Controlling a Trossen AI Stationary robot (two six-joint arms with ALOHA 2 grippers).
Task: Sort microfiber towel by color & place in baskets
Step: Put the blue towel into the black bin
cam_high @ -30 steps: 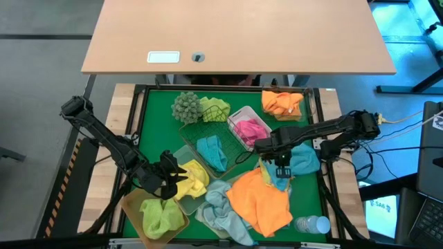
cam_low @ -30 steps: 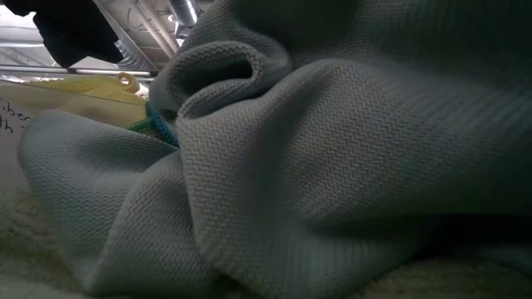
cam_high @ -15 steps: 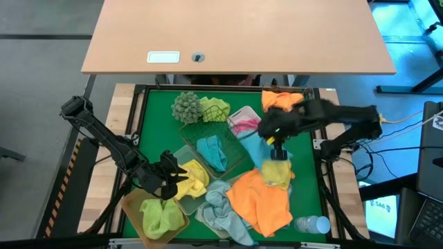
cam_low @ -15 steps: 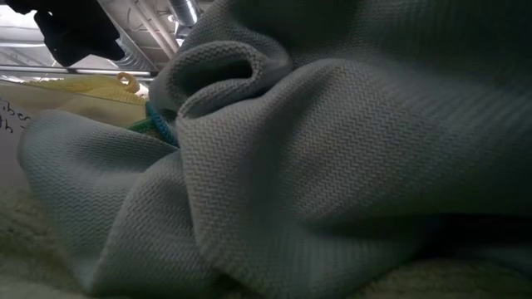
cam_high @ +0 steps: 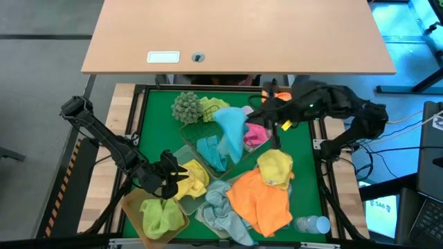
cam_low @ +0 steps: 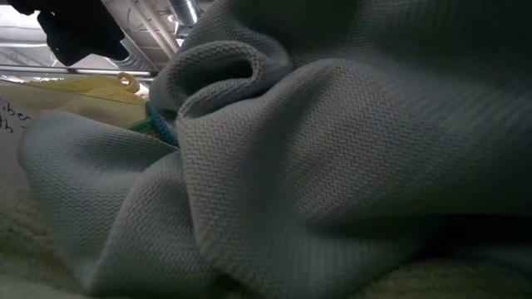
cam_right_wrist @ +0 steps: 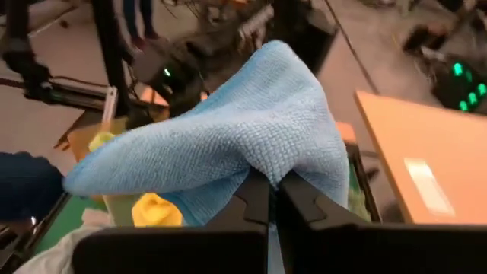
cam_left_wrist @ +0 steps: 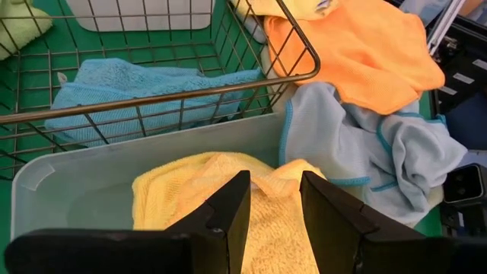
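Right gripper [cam_right_wrist: 268,199] clamped on light blue towel [cam_high: 230,131], dangling over green wire basket [cam_high: 239,158]. Soft, light, drapes; pinch fold. Left gripper [cam_left_wrist: 270,199] apart above yellow towel [cam_left_wrist: 199,199].

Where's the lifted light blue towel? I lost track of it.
In the high view, the light blue towel hangs from the right pincer, over the green wire basket and pink towel.

A round grey-green bobbly ball [cam_high: 185,105] sits at the far left of the green mat [cam_high: 301,149], and a clear plastic bottle [cam_high: 313,225] lies at the mat's near right corner. Beyond the mat stands a tan desk [cam_high: 235,31] bearing a pale rectangular label [cam_high: 163,57] and, just beside it, a small round fitting [cam_high: 198,57]. To the right, dark cables [cam_high: 367,162] trail over the floor.
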